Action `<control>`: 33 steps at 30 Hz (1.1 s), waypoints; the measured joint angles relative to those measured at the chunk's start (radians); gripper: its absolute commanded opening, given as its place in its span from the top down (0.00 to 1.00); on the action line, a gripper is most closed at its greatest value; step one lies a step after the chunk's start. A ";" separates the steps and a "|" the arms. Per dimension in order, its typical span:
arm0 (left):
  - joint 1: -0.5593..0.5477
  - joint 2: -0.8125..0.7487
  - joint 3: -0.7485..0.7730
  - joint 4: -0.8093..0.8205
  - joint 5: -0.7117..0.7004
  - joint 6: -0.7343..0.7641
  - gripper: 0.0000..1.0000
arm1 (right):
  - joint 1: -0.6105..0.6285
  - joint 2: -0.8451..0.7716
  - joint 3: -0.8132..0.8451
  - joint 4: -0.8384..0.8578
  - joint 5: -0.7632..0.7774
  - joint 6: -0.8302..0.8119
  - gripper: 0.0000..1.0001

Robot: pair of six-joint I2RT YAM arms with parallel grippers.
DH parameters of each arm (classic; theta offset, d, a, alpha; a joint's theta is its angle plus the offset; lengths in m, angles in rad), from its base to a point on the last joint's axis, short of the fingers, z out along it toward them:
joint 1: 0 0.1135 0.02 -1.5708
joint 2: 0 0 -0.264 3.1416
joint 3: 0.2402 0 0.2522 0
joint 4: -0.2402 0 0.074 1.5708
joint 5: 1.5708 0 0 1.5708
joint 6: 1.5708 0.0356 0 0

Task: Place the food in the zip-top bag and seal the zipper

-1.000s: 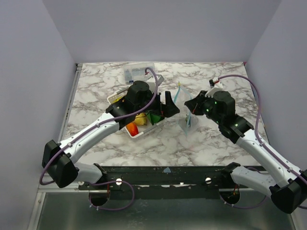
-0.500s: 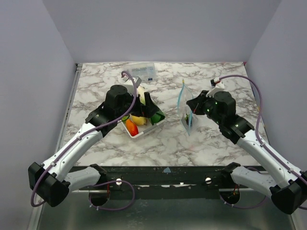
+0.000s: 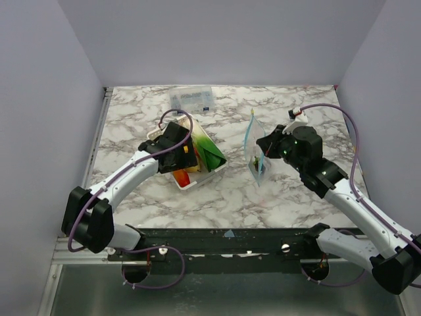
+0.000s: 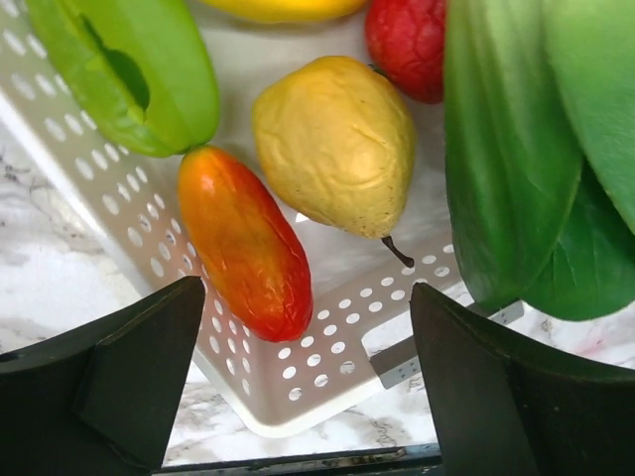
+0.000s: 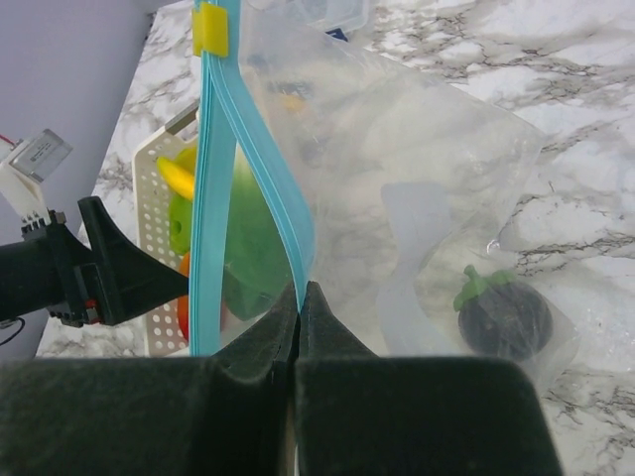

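The zip-top bag (image 3: 254, 155) stands upright at the table's middle right, its mouth open. My right gripper (image 3: 263, 146) is shut on one side of the blue zipper (image 5: 213, 198), fingertips meeting at the strip (image 5: 300, 290). A dark purple eggplant (image 5: 504, 315) lies inside the bag (image 5: 417, 169). My left gripper (image 3: 179, 157) is open and empty, low over the white tray (image 3: 196, 184). Between its fingers (image 4: 308, 302) lie an orange-red piece (image 4: 243, 243) and a yellow pear (image 4: 335, 144). A red piece (image 4: 407, 45), a green pepper (image 4: 129, 74), green leaves (image 4: 526, 149) and a banana (image 4: 283, 8) lie beyond.
A rigid clear box with blue labels (image 3: 191, 99) stands at the back of the marble table. The perforated tray's near corner (image 4: 327, 387) is right under the left gripper. A yellow slider (image 5: 210, 30) sits at the far end of the zipper. Grey walls close in on three sides.
My left arm has swung back from beside the bag to the left and come down over the tray. The right gripper and the bag have stayed in place.
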 measured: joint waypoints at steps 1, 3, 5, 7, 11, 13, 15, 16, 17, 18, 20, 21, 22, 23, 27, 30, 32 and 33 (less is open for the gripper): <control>0.000 0.002 0.002 -0.014 -0.014 -0.026 0.17 | 0.000 0.000 0.000 0.000 0.002 -0.001 0.99; -0.002 0.004 0.006 -0.039 -0.039 -0.073 0.18 | 0.000 0.000 0.000 0.000 0.004 -0.003 0.99; -0.002 0.016 0.022 -0.065 -0.061 -0.116 0.19 | 0.000 0.000 -0.001 0.000 0.007 -0.004 0.99; -0.002 0.043 0.046 -0.082 -0.076 -0.143 0.20 | 0.000 -0.003 -0.005 0.000 0.010 -0.004 0.99; -0.002 0.100 0.090 -0.082 -0.079 -0.153 0.23 | 0.000 -0.005 -0.010 0.000 0.010 -0.004 0.99; -0.002 0.128 0.117 -0.080 -0.078 -0.151 0.24 | 0.000 -0.005 -0.010 0.000 0.010 -0.004 0.99; -0.002 0.168 0.153 -0.075 -0.077 -0.149 0.25 | 0.000 -0.006 -0.010 0.000 0.010 -0.004 0.99; -0.002 0.187 0.169 -0.071 -0.077 -0.149 0.26 | 0.000 -0.006 -0.010 0.000 0.010 -0.004 0.99; -0.002 0.205 0.182 -0.066 -0.076 -0.149 0.26 | 0.000 -0.006 -0.010 0.000 0.010 -0.004 0.99; -0.002 0.217 0.190 -0.060 -0.075 -0.149 0.26 | 0.000 -0.007 -0.010 0.000 0.010 -0.004 0.99; -0.002 0.236 0.201 -0.058 -0.075 -0.150 0.25 | 0.000 -0.011 -0.011 -0.001 0.010 -0.004 0.99; -0.002 0.243 0.204 -0.057 -0.075 -0.152 0.24 | 0.000 -0.013 -0.011 -0.001 0.010 -0.004 0.99; -0.002 0.249 0.204 -0.057 -0.075 -0.154 0.24 | 0.000 -0.016 -0.012 0.000 0.010 -0.004 0.99; -0.002 0.253 0.204 -0.057 -0.075 -0.157 0.24 | 0.000 -0.018 -0.012 -0.001 0.010 -0.004 0.99; -0.002 0.273 0.204 -0.056 -0.075 -0.172 0.24 | 0.000 -0.024 -0.015 -0.001 0.010 -0.004 0.99; -0.002 0.287 0.204 -0.052 -0.075 -0.179 0.24 | 0.000 -0.024 -0.015 -0.001 0.010 -0.004 0.99; -0.002 0.296 0.204 -0.048 -0.075 -0.179 0.24 | 0.000 -0.024 -0.015 -0.001 0.010 -0.004 0.99; -0.002 0.301 0.204 -0.046 -0.075 -0.179 0.25 | 0.000 -0.023 -0.015 0.000 0.010 -0.004 0.99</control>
